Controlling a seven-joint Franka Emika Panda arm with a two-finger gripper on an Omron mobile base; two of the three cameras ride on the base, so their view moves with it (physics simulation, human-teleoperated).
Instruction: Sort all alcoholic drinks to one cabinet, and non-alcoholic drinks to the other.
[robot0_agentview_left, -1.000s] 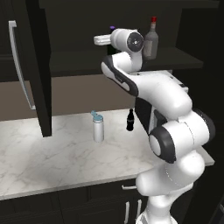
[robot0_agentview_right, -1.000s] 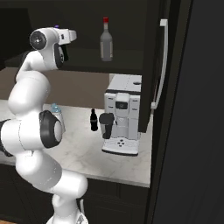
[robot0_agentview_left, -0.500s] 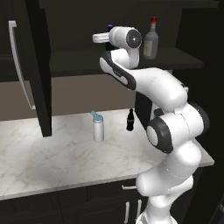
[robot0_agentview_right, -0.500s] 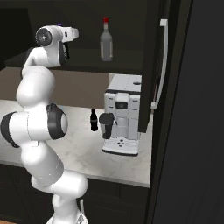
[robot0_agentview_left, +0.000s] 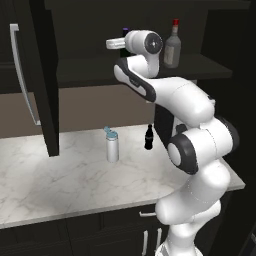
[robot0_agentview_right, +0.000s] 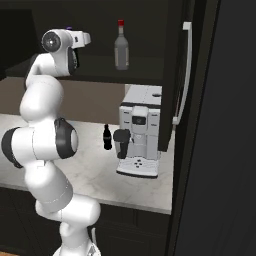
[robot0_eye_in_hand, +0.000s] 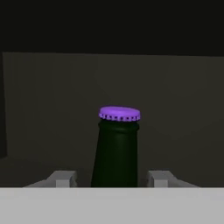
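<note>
Inside the open upper cabinet, the dark green beer bottle (robot0_eye_in_hand: 116, 153) with a purple cap stands upright on the shelf (robot0_agentview_left: 90, 70). My gripper (robot0_eye_in_hand: 113, 178) is around its neck, open, with a gap on each side between the fingertips (robot0_eye_in_hand: 64, 178) and the glass. The clear-grey liquor bottle (robot0_agentview_left: 172, 47) (robot0_agentview_right: 121, 50) with a red cap stands on the same shelf, to the right of my hand. On the counter below, the white flask (robot0_agentview_left: 112, 147) with a blue lid and the small black cola bottle (robot0_agentview_left: 148, 137) (robot0_agentview_right: 107, 137) stand apart.
Both near-black cabinet doors hang open: one at the left (robot0_agentview_left: 45, 75) with a silver bar handle (robot0_agentview_left: 22, 75), one at the right (robot0_agentview_right: 177, 75). A coffee machine (robot0_agentview_right: 140, 132) stands on the marble counter (robot0_agentview_left: 60, 185) under the shelf.
The jaws have opened away from the beer bottle's neck. The arm has stayed at the shelf, with only a slight shift of its elbow.
</note>
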